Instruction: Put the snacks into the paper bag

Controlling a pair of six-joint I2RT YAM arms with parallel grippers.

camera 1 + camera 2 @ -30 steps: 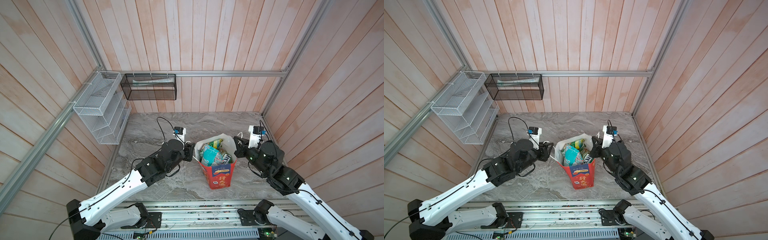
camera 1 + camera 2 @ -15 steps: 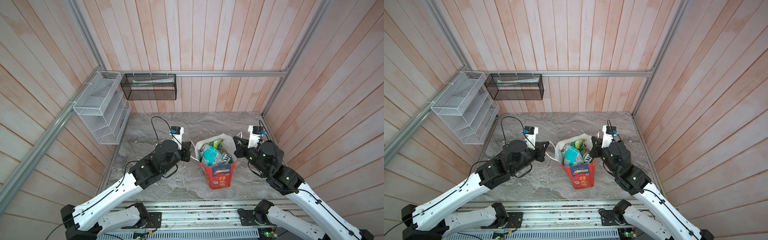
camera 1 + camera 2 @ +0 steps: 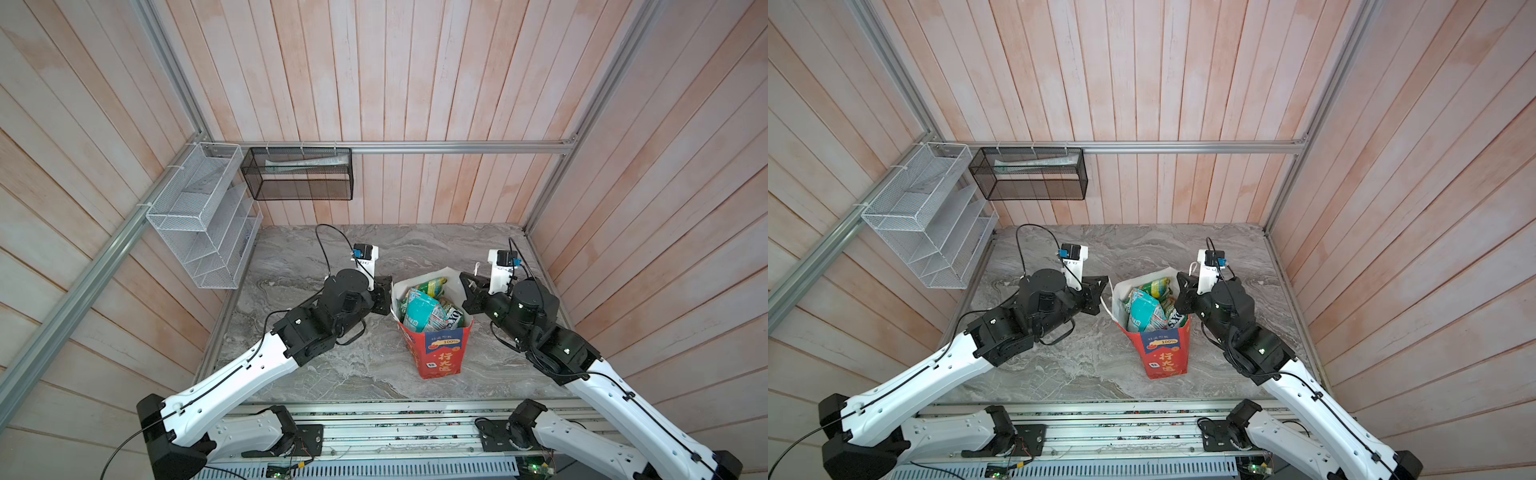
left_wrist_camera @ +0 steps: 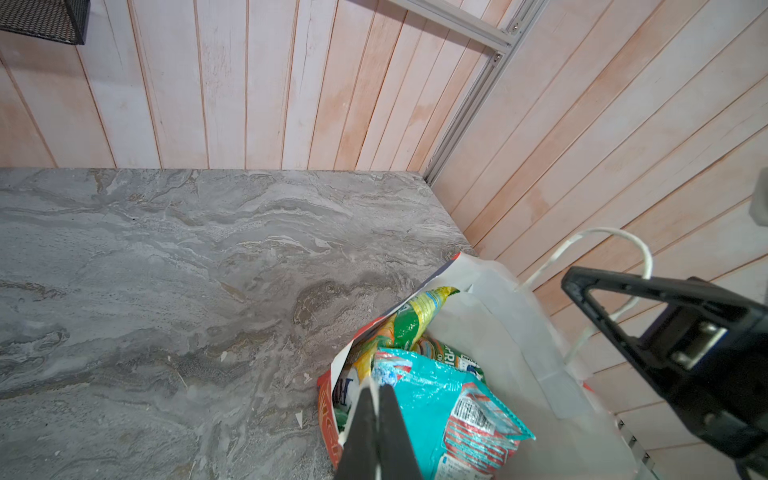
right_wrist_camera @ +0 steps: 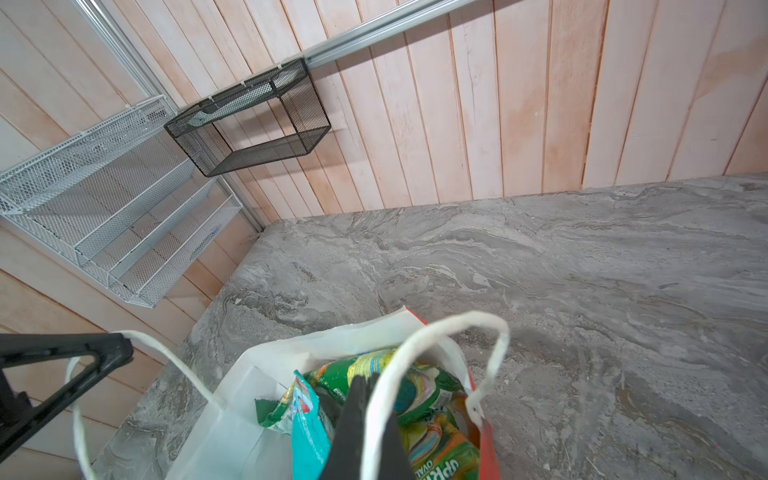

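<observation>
Red bag (image 3: 436,353) stands upright on table (image 3: 353,374), right of middle, snacks (image 3: 419,307) heaped inside, teal on top. L gripper (image 4: 376,386) at its left rim, jaws clenched on a white cord handle (image 5: 76,415). R gripper (image 5: 365,378) at right rim, clenched; other handle (image 5: 457,318) loops over it, grip unclear.

Top views overlook everything; wrist views closely share the paper bag (image 4: 498,324)

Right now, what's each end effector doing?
Left end effector: shut on the left handle.
Right end effector: shut on the right handle.
</observation>
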